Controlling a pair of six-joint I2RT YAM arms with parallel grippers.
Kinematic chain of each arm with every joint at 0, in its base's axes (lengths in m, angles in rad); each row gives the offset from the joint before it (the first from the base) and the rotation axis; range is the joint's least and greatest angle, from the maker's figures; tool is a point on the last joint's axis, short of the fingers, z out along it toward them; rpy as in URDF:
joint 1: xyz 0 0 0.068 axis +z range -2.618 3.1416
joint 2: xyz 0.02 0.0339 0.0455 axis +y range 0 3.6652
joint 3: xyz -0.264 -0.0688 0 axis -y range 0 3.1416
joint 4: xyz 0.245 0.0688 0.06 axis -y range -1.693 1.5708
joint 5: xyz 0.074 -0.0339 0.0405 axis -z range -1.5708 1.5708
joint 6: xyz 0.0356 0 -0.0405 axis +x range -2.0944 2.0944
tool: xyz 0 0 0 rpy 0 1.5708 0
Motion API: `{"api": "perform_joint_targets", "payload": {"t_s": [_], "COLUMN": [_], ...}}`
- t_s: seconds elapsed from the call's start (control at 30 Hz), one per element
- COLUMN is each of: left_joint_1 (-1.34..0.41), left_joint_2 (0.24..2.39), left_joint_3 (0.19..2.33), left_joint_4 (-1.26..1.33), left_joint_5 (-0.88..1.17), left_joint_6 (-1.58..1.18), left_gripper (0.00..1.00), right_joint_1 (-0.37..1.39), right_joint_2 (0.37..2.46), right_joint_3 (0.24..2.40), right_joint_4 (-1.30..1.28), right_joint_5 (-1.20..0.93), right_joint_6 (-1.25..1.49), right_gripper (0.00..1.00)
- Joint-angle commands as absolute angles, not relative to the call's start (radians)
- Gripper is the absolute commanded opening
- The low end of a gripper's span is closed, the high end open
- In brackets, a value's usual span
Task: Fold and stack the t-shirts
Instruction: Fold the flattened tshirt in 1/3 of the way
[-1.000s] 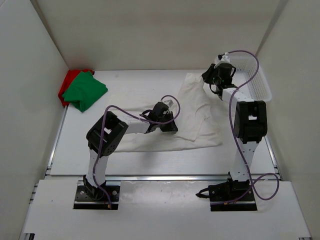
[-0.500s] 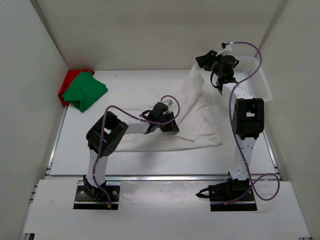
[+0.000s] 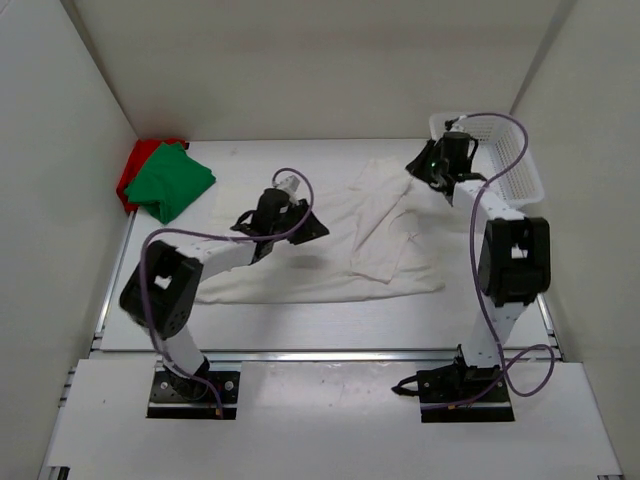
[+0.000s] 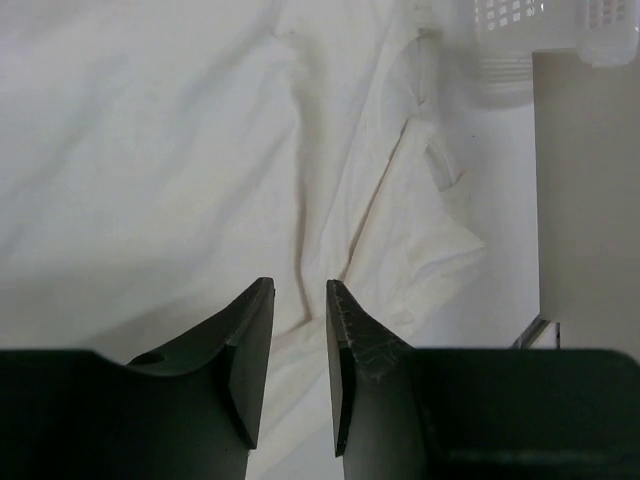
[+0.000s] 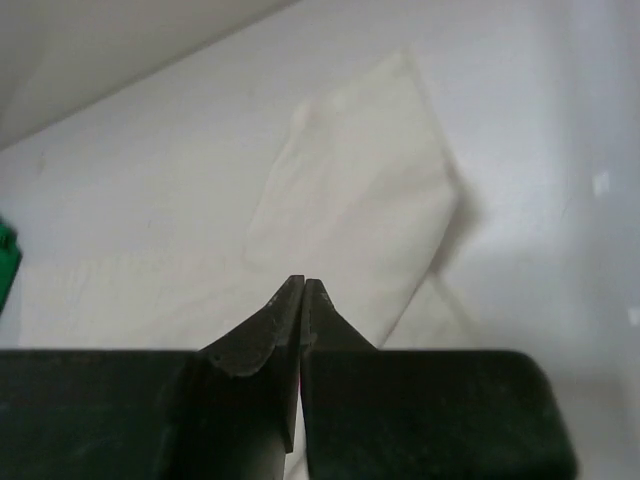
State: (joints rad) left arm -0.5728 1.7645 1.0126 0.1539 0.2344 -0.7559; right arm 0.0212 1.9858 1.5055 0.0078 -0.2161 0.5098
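The white t-shirt [image 3: 330,255] lies spread across the middle of the table, with its right part folded inwards in a wrinkled flap. It also shows in the left wrist view [image 4: 150,150] and the right wrist view [image 5: 360,200]. The green t-shirt [image 3: 172,180] lies folded on the red t-shirt [image 3: 133,165] at the far left. My left gripper [image 3: 310,228] [image 4: 300,290] hovers over the white shirt's upper middle, its jaws a little apart and empty. My right gripper [image 3: 413,165] [image 5: 303,283] is shut at the shirt's far right corner, with no cloth visible between its jaws.
A white mesh basket [image 3: 512,160] stands at the far right against the wall, and also shows in the left wrist view [image 4: 520,40]. White walls close in the table on the left, back and right.
The right gripper let go of the lifted shirt corner; the flap now lies folded over the shirt. The left arm swung left, its gripper moving up and left over the shirt.
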Motion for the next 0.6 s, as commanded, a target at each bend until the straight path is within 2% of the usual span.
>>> {"api": "perform_joint_targets", "payload": {"t_s": [0.0, 0.17, 0.3, 0.47, 0.57], "left_joint_1": [-0.502, -0.313, -0.299, -0.321, -0.334], "left_joint_2": [1.605, 1.357, 1.255, 1.218, 1.230], "left_joint_3": [0.890, 0.640, 0.557, 0.508, 0.502], "left_joint_4": [0.147, 0.144, 0.043, 0.069, 0.104], "left_joint_5": [0.282, 0.373, 0.364, 0.341, 0.353], "left_joint_6": [-0.773, -0.804, -0.715, -0.718, -0.732], "left_gripper": [0.39, 0.40, 0.40, 0.42, 0.42], "right_joint_1": [0.101, 0.153, 0.224, 0.302, 0.308], "right_joint_2": [1.742, 1.547, 1.372, 1.200, 1.135], "right_joint_3": [1.253, 0.924, 0.741, 0.542, 0.453], "right_joint_4": [0.028, 0.055, 0.035, -0.043, -0.034], "right_joint_5": [-0.124, -0.130, -0.109, -0.081, -0.118], "right_joint_6": [0.528, 0.575, 0.568, 0.581, 0.615], "right_gripper": [0.00, 0.02, 0.04, 0.26, 0.33]}}
